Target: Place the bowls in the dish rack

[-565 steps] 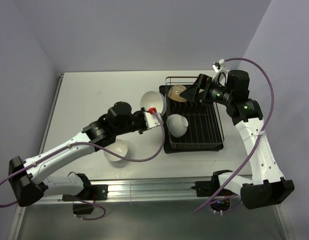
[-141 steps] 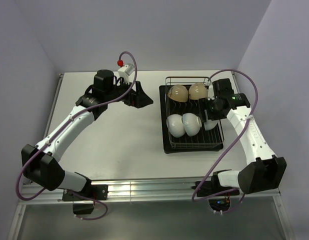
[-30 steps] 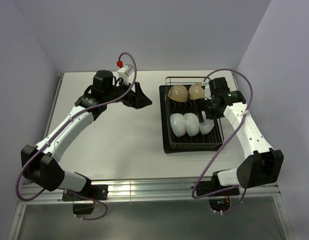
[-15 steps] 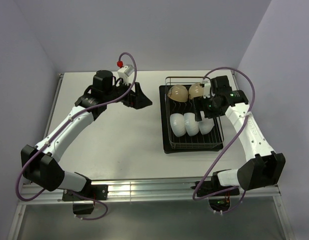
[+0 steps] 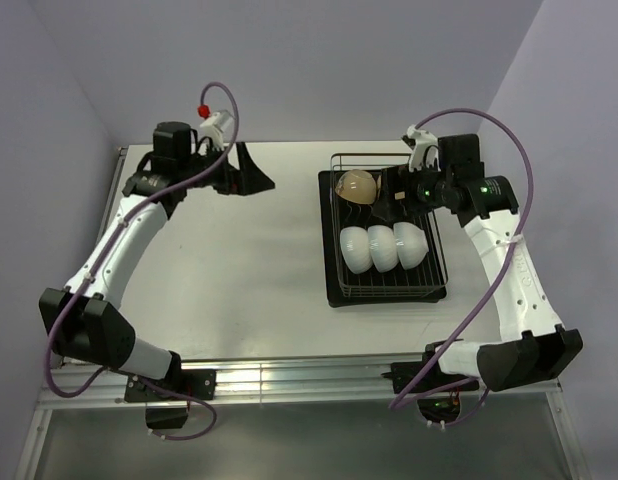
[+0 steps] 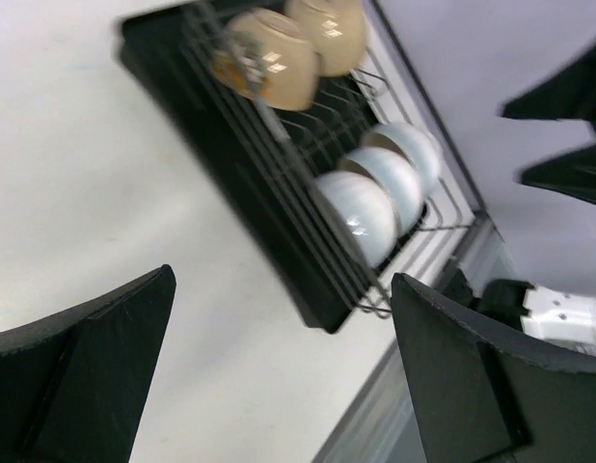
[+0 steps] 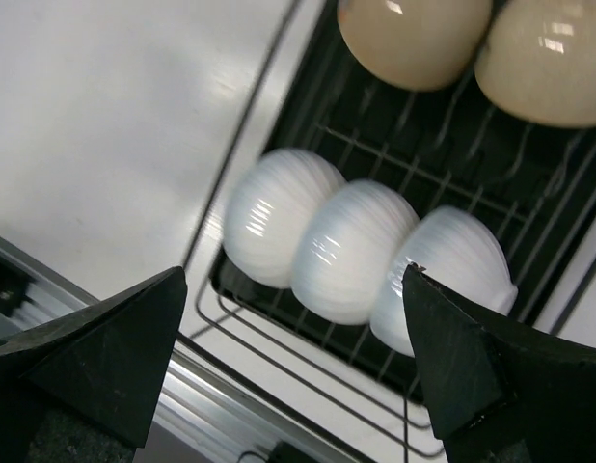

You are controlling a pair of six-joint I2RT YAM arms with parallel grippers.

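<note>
The dish rack (image 5: 335, 291) stands on the right half of the table. Three white bowls (image 5: 381, 247) stand on edge in a row in its near part. A tan bowl (image 5: 356, 186) sits at its far left. In the right wrist view the white bowls (image 7: 351, 246) and two tan bowls (image 7: 414, 34) all rest between the tines. My right gripper (image 5: 397, 195) hovers open over the rack's far end, holding nothing. Raised over the table's far left, my left gripper (image 5: 253, 172) is open and empty. The left wrist view shows the dish rack (image 6: 279, 222) from the side.
The white table (image 5: 239, 270) lies between the two arms. An aluminium rail (image 5: 289, 375) runs along the near edge. Grey walls stand close behind the table and on both sides. Purple cables loop above each wrist.
My right gripper has opened, let go of the rightmost white bowl and pulled up toward the rack's far end. My left arm has swung further left and back.
</note>
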